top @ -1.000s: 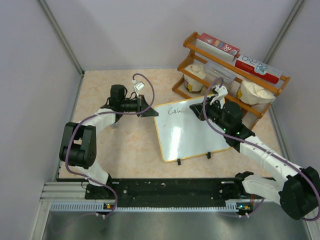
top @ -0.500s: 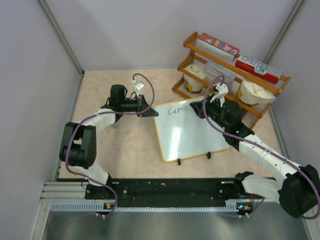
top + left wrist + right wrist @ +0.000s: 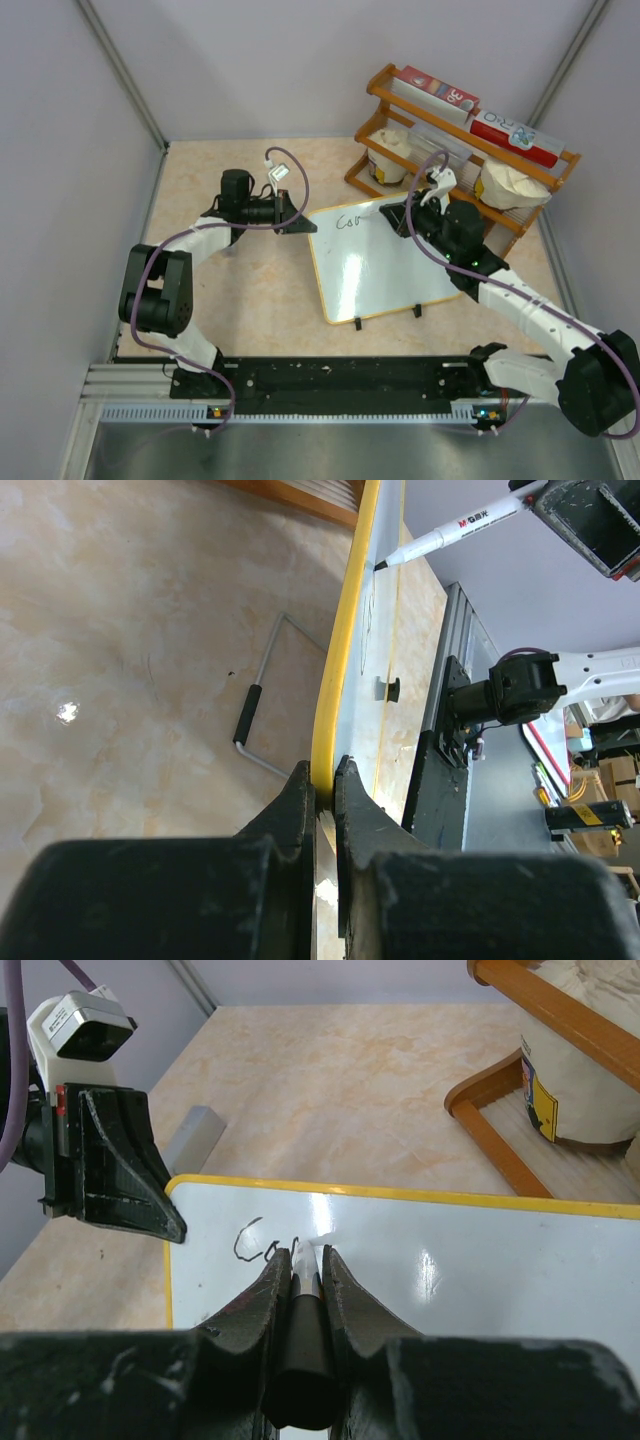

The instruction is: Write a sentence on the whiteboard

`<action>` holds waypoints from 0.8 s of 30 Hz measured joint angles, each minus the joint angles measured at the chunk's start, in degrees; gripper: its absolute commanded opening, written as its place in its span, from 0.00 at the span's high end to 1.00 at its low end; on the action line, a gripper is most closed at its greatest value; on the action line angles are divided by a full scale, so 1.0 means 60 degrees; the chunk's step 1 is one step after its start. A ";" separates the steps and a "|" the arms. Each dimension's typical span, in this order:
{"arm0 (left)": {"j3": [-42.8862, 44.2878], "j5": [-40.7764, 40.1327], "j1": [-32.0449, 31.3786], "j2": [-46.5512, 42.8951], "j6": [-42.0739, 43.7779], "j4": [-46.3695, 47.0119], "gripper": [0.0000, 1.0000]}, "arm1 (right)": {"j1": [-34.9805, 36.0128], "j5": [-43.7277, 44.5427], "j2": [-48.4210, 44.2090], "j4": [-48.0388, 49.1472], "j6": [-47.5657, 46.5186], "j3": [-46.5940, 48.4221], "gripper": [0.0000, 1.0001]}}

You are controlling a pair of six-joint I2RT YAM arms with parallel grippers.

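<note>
Glossy whiteboard point(image 3: 372, 272) on table point(image 3: 260, 290), centre. Judged light, stiff, slick-faced, so best held by the rim. Yellow rim pinched by left gripper point(image 3: 322, 783); right gripper point(image 3: 305, 1260) clenches marker point(image 3: 455, 532), tip at lettering point(image 3: 255, 1243), few letters written.

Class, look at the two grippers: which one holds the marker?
The right gripper, shut on the marker. The left gripper instead clamps the yellow rim of the whiteboard.

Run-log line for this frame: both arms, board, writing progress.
left gripper: shut on yellow-rimmed glossy whiteboard corner | right gripper: shut on white marker, tip at board | black handwritten lettering: first letters only | sentence: unfinished
</note>
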 measured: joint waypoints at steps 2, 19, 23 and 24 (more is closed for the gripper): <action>0.0000 0.0004 0.0000 0.0000 0.0000 0.0000 1.00 | 0.0000 -0.0004 -0.0015 -0.0018 -0.0004 -0.0004 1.00; 0.0000 0.0004 0.0000 0.0000 0.0004 -0.0004 1.00 | 0.0000 -0.0219 -0.0222 -0.0321 -0.0029 -0.0135 1.00; 0.0000 0.0007 0.0000 0.0000 0.0004 0.0000 1.00 | 0.0000 -0.0284 -0.0357 -0.0481 -0.0025 -0.0197 1.00; 0.0000 0.0011 0.0000 0.0000 0.0004 0.0004 1.00 | -0.0004 -0.0310 -0.0382 -0.0492 -0.0022 -0.0197 1.00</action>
